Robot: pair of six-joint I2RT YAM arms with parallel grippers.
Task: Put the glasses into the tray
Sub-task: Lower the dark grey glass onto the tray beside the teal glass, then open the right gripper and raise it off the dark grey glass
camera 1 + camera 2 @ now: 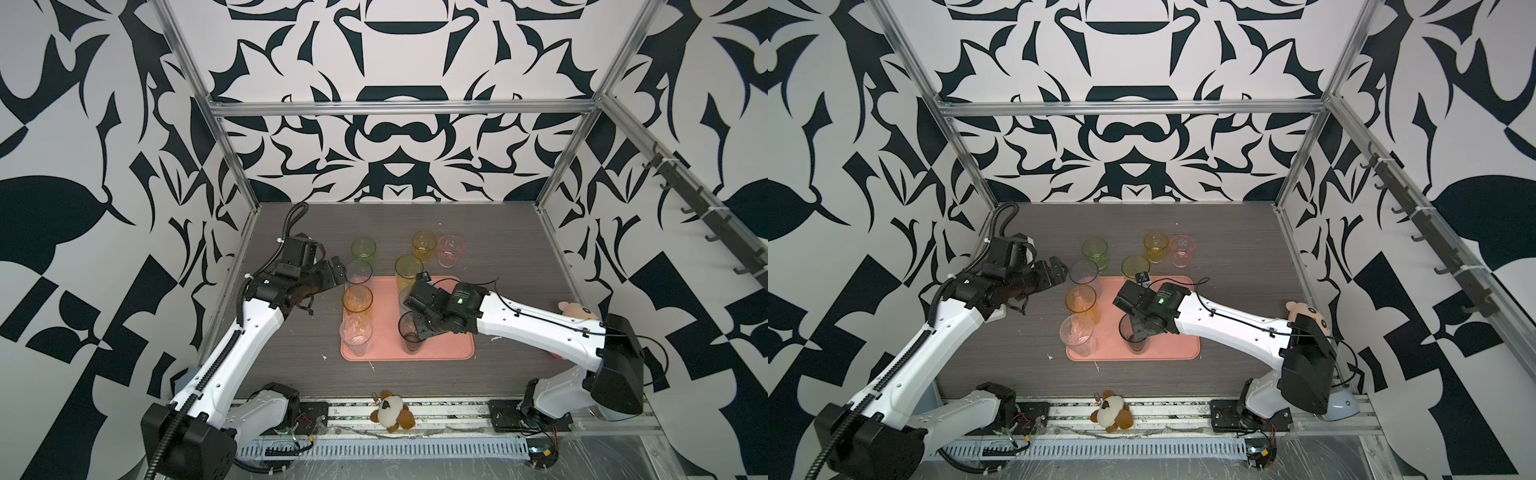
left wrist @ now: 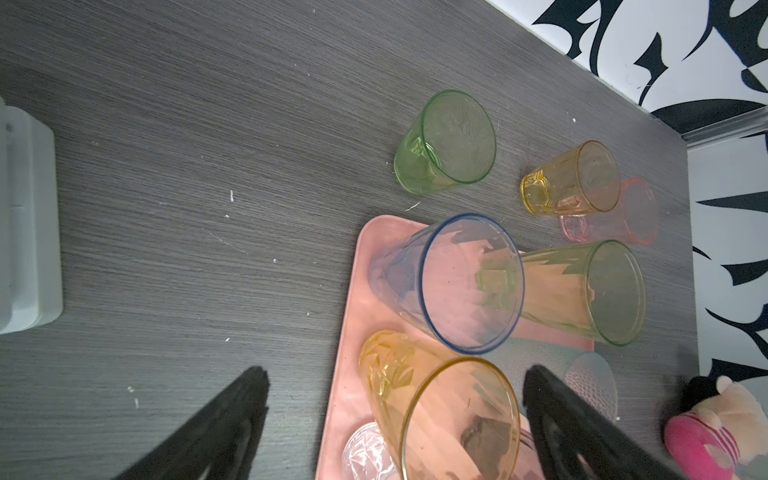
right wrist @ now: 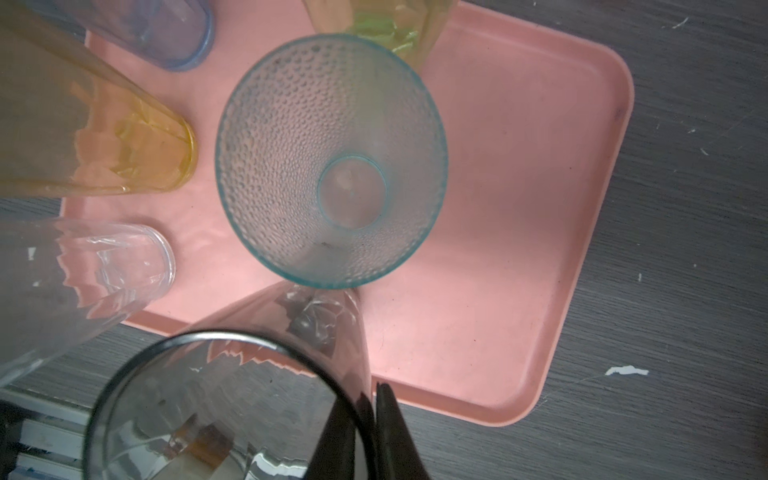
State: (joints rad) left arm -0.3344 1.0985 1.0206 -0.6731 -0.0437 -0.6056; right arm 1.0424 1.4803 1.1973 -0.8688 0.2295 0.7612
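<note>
The salmon-pink tray [image 1: 449,340] [image 3: 519,208] holds several tall glasses: blue [image 1: 358,272], orange [image 1: 357,299], clear [image 1: 356,334], olive green [image 1: 408,270], dotted teal [image 3: 332,162] and smoky grey [image 1: 411,332]. My right gripper [image 1: 417,328] [image 3: 374,395] is shut on the smoky grey glass [image 3: 216,415], one finger inside its rim and one outside; the glass stands at the tray's near edge. Behind the tray on the table stand short green [image 1: 363,249], yellow [image 1: 424,245] and pink [image 1: 451,249] glasses. My left gripper [image 1: 338,272] [image 2: 395,374] hangs wide open, holding nothing, left of the blue glass.
A plush toy [image 1: 392,411] lies on the front rail and another [image 1: 575,309] sits by the right arm. A pale box [image 2: 25,224] rests on the table under the left arm. Metal frame posts border the dark wood-grain table [image 1: 498,249].
</note>
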